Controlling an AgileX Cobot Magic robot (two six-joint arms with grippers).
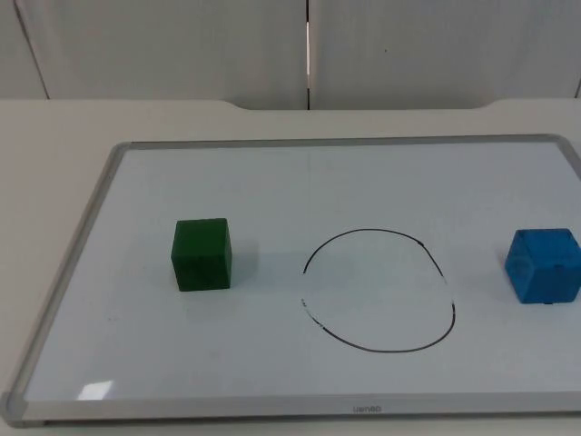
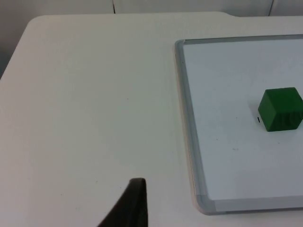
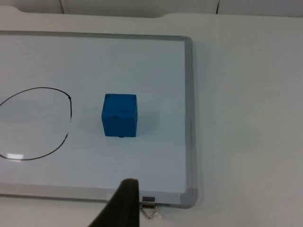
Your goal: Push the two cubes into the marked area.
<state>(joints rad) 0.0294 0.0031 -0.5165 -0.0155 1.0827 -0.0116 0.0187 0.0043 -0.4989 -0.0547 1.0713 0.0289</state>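
Observation:
A green cube (image 1: pixel 201 254) stands on the whiteboard (image 1: pixel 272 177), left of a hand-drawn black oval (image 1: pixel 379 289). A blue cube (image 1: pixel 543 265) stands right of the oval, near the board's right edge. Both cubes are outside the oval. In the left wrist view my left gripper (image 2: pixel 130 208) hangs over bare table, outside the board's left frame and well away from the green cube (image 2: pixel 281 109). My right gripper (image 3: pixel 124 205) is by the board's front right corner, a short way from the blue cube (image 3: pixel 120 115), with part of the oval (image 3: pixel 33 123) beyond.
The whiteboard has a raised grey frame (image 2: pixel 187 118) all round and lies on the white table (image 2: pixel 85 94). A small metal clip (image 3: pixel 149 209) sits at its front right corner. The grey partition wall (image 1: pixel 182 45) closes off the back.

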